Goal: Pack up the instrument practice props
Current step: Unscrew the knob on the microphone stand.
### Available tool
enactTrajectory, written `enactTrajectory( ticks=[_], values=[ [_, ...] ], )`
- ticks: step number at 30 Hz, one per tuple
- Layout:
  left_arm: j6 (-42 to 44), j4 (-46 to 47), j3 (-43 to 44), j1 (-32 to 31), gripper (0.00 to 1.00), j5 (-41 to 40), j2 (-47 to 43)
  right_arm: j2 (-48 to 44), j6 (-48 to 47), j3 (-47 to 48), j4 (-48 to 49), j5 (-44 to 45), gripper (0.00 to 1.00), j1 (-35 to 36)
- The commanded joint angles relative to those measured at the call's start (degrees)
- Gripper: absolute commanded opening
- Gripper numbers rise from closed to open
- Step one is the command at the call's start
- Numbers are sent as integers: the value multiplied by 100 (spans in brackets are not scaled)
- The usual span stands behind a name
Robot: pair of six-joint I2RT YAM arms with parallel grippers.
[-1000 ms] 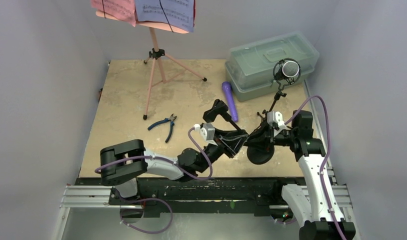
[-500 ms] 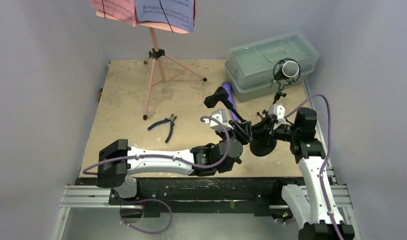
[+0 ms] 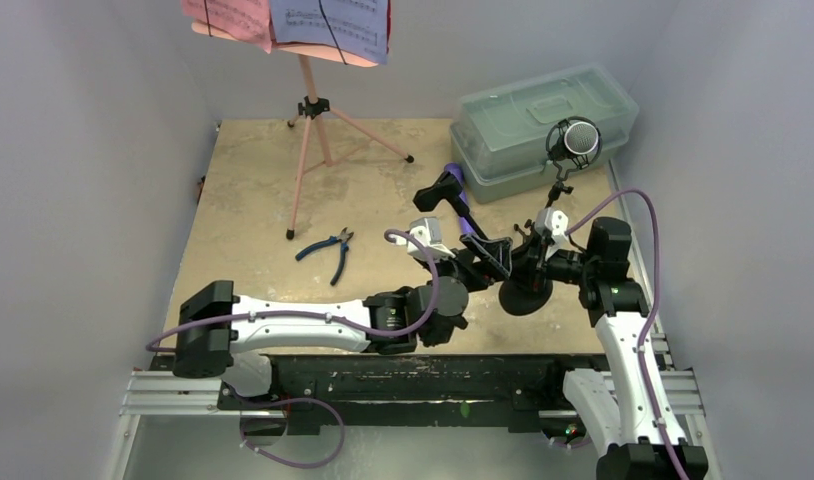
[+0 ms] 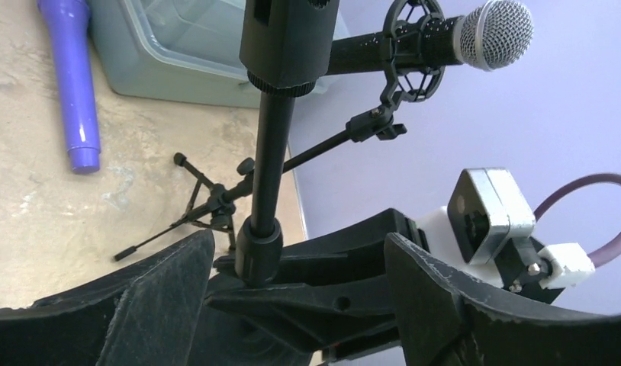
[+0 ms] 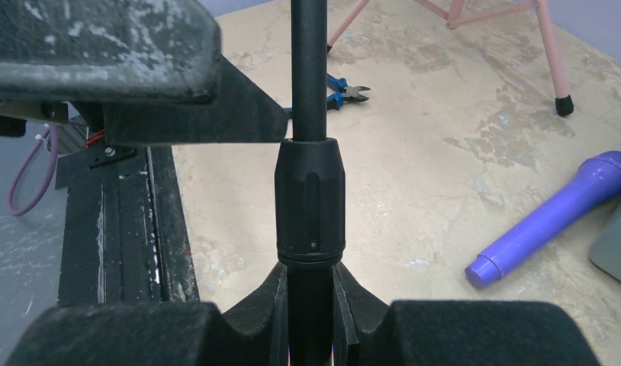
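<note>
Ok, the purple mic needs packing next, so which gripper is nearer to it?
Left. The left gripper stands open around the black stand's pole, just in front of the purple mic; the right gripper, clamped on that pole, sits farther right.

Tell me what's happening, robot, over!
Right end effector clamped on mic stand pole. Left end effector open, fingers either side of it. Purple mic lying nearby; box lid shut.

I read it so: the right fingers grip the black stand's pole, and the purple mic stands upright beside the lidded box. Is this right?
Not quite. The purple mic lies flat on the table, as the right wrist view shows. The rest is correct.
</note>
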Motion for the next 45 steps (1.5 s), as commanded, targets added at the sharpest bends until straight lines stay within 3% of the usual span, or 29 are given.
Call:
enactTrajectory(
  ticks=[1,5,10,15,19,24,34,45],
  values=[
    [848,502,-417,-22,84,543,-461,-56,-174,111,42,-213,0,-5],
    [2025,1608,-1486,-22,87,1404,-861,-42,-464,151,-193,-424,0,-5],
    [3673,3616,-3049,44,91,3217,-1467,-24,-830,206,-511,-691,0,-5],
    [3591,5298,-4125,684,89,4674,-1711,-5,-1213,261,-849,-979,0,-5],
    [3380,6843,-4652,1145,90,5464,-1397,6,-1409,283,-1042,-1178,0,-5],
    [3289,7477,-4510,1368,100,5865,-883,38,-1513,284,-1138,-1305,0,-5],
    [2728,8535,-3922,1858,100,6793,336,34,-1635,285,-1236,-1358,0,-5],
    [2760,8548,-3338,1929,100,7165,759,24,-1692,292,-1286,-1376,0,-5]
  ],
)
